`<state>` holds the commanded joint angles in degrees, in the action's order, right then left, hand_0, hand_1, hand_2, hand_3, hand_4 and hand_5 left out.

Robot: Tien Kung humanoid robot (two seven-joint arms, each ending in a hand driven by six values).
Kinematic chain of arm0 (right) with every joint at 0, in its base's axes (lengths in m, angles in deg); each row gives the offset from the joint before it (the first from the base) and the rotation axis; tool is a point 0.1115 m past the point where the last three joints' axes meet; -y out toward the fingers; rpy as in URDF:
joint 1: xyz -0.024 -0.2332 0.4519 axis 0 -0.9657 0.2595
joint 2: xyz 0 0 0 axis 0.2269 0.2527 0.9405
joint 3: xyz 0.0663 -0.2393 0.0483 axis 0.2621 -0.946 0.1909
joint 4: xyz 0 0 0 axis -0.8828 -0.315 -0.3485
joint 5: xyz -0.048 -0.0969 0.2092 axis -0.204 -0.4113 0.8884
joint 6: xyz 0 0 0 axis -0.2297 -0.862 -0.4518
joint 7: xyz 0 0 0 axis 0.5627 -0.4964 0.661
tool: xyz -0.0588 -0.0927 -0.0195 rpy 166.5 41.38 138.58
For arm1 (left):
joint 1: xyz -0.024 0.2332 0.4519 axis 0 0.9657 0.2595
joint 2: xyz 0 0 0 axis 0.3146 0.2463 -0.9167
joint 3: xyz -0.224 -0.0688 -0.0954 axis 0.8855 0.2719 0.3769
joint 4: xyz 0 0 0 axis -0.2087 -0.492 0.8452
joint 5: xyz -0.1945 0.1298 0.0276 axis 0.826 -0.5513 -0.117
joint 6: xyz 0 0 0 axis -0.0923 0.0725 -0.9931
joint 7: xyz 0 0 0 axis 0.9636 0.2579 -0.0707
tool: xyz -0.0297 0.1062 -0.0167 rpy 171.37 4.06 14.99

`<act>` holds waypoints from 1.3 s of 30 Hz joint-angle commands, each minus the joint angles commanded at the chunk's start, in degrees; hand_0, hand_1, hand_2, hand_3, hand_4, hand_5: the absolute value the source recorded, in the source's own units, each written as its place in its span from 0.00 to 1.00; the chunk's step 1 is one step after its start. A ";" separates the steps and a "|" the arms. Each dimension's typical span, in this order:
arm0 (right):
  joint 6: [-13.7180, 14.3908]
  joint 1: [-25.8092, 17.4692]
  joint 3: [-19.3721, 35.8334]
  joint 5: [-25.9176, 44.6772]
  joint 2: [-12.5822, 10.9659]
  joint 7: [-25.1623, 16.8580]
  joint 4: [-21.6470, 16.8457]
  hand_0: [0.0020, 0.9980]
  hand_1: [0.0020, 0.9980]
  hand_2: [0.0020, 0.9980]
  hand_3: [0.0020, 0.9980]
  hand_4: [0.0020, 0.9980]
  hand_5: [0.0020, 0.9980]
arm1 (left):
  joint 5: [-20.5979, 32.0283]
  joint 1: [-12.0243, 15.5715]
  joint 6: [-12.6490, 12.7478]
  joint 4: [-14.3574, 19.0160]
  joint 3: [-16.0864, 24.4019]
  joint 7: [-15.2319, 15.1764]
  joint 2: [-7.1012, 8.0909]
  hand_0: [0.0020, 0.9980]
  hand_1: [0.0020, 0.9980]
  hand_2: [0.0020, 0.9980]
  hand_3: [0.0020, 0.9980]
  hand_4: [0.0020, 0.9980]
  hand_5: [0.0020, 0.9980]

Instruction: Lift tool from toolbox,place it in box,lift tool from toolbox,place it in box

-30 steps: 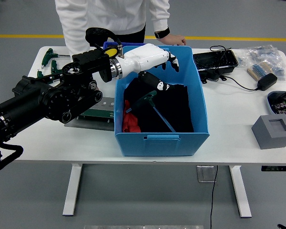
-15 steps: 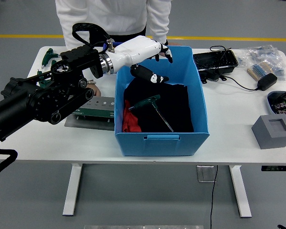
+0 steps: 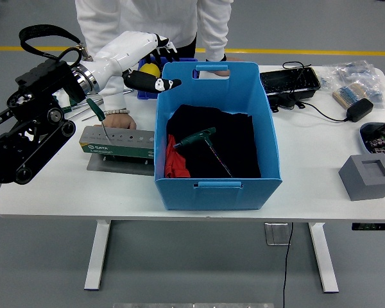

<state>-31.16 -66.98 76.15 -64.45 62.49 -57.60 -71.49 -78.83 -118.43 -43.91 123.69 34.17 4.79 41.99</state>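
The left hand (image 3: 138, 54) hangs with fingers loose, holding nothing. One tool (image 3: 202, 142) lies in the box (image 3: 269, 138). Next, I judge, it must reach below itself for the green tool (image 3: 96, 112) in the toolbox (image 3: 119, 142).

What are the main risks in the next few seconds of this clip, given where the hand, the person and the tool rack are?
1. A person's hand rests just behind the tool holder; the left hand, open just above, may strike it when reaching down.
2. One green-handled tool stands tilted in the holder; an off-centre grasp might tip it or shift the holder.
3. The blue box stands right beside the holder, so the arm could bump its wall.
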 joint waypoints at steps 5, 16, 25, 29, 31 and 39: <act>0.09 -0.22 0.37 -0.39 0.12 0.19 -0.05 0.65 0.62 0.69 0.56 0.77 0.67 | -1.48 -1.40 -2.97 -1.14 -7.70 0.37 4.41 0.58 0.65 0.71 0.56 0.82 0.58; 0.00 -0.23 0.69 -0.54 0.26 0.31 0.03 0.65 0.62 0.69 0.56 0.77 0.67 | -1.18 -3.55 -4.14 -8.23 -15.50 -1.12 7.31 0.68 0.70 0.73 0.58 0.83 0.67; -0.02 -0.26 1.22 -1.41 0.36 0.61 -0.04 0.65 0.62 0.69 0.56 0.77 0.67 | -1.45 -5.29 -4.60 -12.56 -19.86 -1.75 8.29 0.75 0.72 0.73 0.55 0.83 0.69; 0.00 -0.29 1.36 -1.64 0.38 0.69 -0.08 0.65 0.62 0.69 0.56 0.77 0.67 | -1.41 -5.61 -4.87 -13.70 -20.77 -1.45 8.22 0.75 0.72 0.71 0.54 0.83 0.69; -0.01 -0.28 1.42 -1.75 0.38 0.72 -0.09 0.65 0.62 0.69 0.56 0.77 0.67 | -1.36 -5.84 -4.88 -14.21 -21.55 -1.39 8.09 0.75 0.72 0.71 0.54 0.83 0.69; -0.04 0.01 2.06 -2.60 0.33 0.95 -0.08 0.65 0.62 0.69 0.56 0.77 0.67 | -1.81 -6.88 -5.39 -15.60 -24.92 0.01 7.25 0.76 0.68 0.65 0.54 0.84 0.72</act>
<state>-31.20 -66.97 78.21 -67.05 62.83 -56.65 -71.56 -80.64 -125.31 -49.30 108.10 9.26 4.80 49.24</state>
